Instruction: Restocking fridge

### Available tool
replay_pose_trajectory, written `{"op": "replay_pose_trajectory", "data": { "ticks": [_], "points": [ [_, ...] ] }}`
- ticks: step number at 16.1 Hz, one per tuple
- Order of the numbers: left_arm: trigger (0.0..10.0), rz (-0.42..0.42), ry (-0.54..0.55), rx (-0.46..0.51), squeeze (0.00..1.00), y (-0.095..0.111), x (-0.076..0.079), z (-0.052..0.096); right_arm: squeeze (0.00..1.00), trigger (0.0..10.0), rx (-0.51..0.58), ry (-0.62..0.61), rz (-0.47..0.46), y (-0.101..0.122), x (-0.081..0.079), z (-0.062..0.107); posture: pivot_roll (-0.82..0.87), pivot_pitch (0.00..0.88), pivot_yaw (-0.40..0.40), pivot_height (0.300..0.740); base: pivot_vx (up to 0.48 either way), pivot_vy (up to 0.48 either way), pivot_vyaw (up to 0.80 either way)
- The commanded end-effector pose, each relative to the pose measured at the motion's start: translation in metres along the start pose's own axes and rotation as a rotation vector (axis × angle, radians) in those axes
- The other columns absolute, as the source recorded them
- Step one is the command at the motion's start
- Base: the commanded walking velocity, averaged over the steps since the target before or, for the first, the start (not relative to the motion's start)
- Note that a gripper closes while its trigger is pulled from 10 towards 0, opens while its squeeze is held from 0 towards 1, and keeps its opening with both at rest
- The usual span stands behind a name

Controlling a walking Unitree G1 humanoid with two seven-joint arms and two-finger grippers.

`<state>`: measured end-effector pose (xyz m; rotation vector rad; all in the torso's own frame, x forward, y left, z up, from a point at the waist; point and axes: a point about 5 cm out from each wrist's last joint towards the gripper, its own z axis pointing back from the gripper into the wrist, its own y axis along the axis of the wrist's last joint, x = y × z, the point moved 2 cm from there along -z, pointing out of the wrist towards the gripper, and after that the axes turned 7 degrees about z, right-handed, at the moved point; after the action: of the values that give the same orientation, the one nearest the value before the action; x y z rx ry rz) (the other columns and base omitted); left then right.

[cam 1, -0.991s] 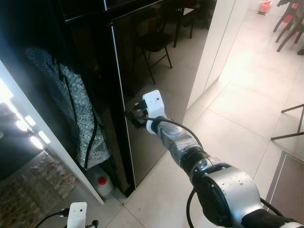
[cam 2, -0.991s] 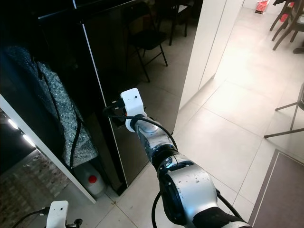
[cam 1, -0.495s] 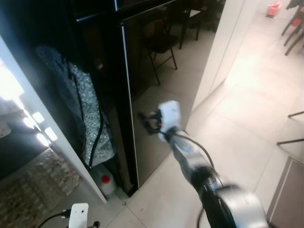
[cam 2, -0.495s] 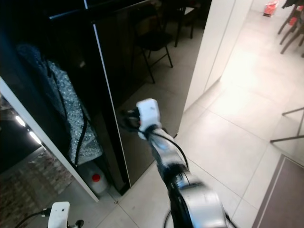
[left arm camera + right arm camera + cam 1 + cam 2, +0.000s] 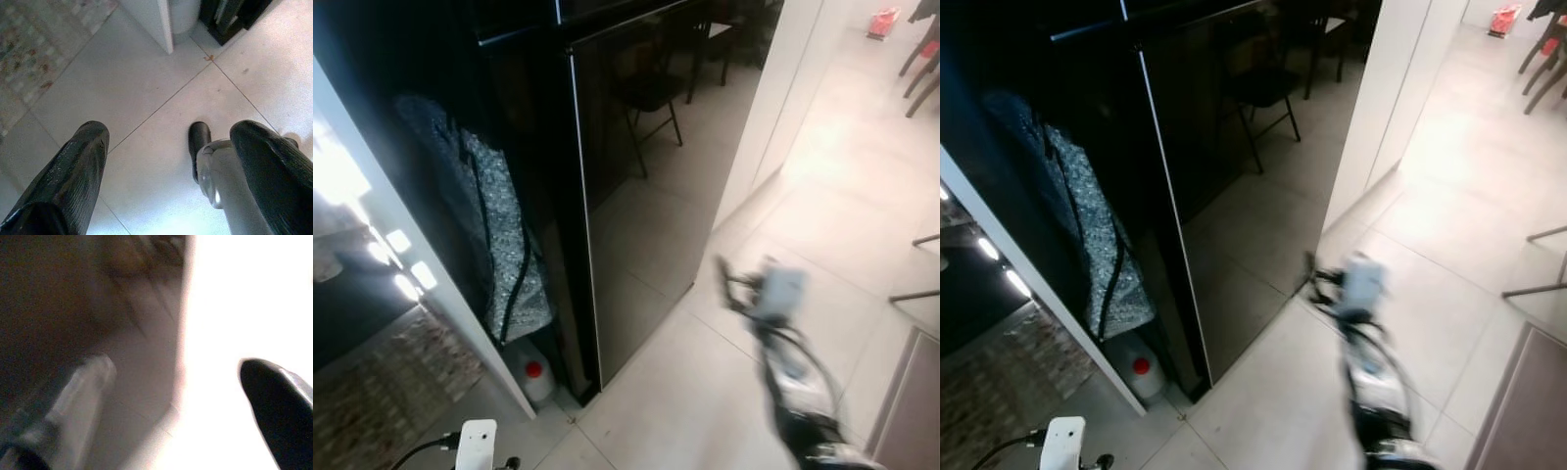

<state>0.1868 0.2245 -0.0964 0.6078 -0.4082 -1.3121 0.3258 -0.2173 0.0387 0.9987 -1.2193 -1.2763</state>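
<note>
Jaws spread on right gripper point(image 5: 732, 282), seemingly empty though blurred, held off to the right of closed fridge door point(image 5: 646, 176); left gripper point(image 5: 166, 161) idle, open.

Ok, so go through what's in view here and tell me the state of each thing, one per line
Fridge door: shut, glossy black.
Right claw: off the door, motion-blurred.
Left claw: open, holding nothing, hanging over the floor tiles.
Plastic jug: upright beside the fridge, red cap on.
</note>
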Motion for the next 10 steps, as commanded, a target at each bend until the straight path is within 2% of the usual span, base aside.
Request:
{"op": "replay_pose_trajectory", "data": {
  "ticks": [1, 2, 3, 4, 5, 6, 7, 8, 9, 10],
  "points": [
    [10.0, -0.016, 0.009, -0.011, 0.0, -0.004, -0.005, 0.001, 0.0, 10.0, -0.145, -0.061, -0.027, -0.032, 0.012, 0.015, -0.06, 0.056, -0.004, 0.74, 0.0, 0.0, 0.0],
    [10.0, -0.017, 0.009, -0.011, 0.0, -0.003, -0.006, 0.001, 0.0, 10.0, -0.274, -0.096, -0.024, -0.059, 0.022, 0.031, -0.06, 0.055, 0.0, 0.74, 0.0, 0.0, 0.0],
    [10.0, -0.017, 0.01, -0.011, 0.0, -0.003, -0.006, 0.001, 0.0, 10.0, -0.355, -0.107, -0.027, -0.076, 0.025, 0.043, -0.06, 0.057, 0.003, 0.74, 0.0, 0.0, 0.0],
    [10.0, -0.018, 0.01, -0.01, 0.0, -0.002, -0.006, 0.001, 0.0, 10.0, -0.445, -0.129, -0.076, -0.095, 0.025, 0.058, -0.05, 0.058, 0.007, 0.74, 0.0, 0.0, 0.0],
    [10.0, -0.019, 0.011, -0.009, 0.0, -0.001, -0.007, 0.0, 0.0, 10.0, -0.53, -0.135, -0.112, -0.112, 0.023, 0.074, -0.05, 0.061, 0.012, 0.74, 0.0, 0.0, 0.0],
    [10.0, -0.026, 0.01, -0.007, 0.0, 0.0, -0.007, 0.0, 0.0, 10.0, -0.667, -0.087, -0.102, -0.138, 0.012, 0.1, -0.05, 0.064, 0.015, 0.74, 0.0, 0.0, 0.0],
    [10.0, -0.033, 0.01, -0.007, 0.0, 0.0, -0.009, 0.0, 0.0, 10.0, -0.766, -0.002, -0.017, -0.153, 0.0, 0.119, -0.04, 0.066, 0.016, 0.74, 0.0, 0.0, 0.0],
    [10.0, -0.026, 0.016, -0.002, 0.0, 0.001, -0.01, 0.0, 0.0, 10.0, -0.813, -0.015, -0.048, -0.161, -0.006, 0.13, -0.02, 0.065, 0.019, 0.74, 0.0, 0.0, 0.0],
    [10.0, -0.026, 0.016, -0.002, 0.0, 0.001, -0.01, 0.0, 0.0, 10.0, -0.813, -0.015, -0.048, -0.161, -0.006, 0.13, -0.02, 0.065, 0.019, 0.74, 0.0, 0.0, 0.0],
    [10.0, -0.033, 0.016, -0.002, 0.0, 0.001, -0.012, 0.0, 0.0, 10.0, -0.813, -0.038, -0.087, -0.164, -0.012, 0.134, -0.02, 0.082, 0.028, 0.74, 0.0, 0.0, 0.8]
  ]
}}
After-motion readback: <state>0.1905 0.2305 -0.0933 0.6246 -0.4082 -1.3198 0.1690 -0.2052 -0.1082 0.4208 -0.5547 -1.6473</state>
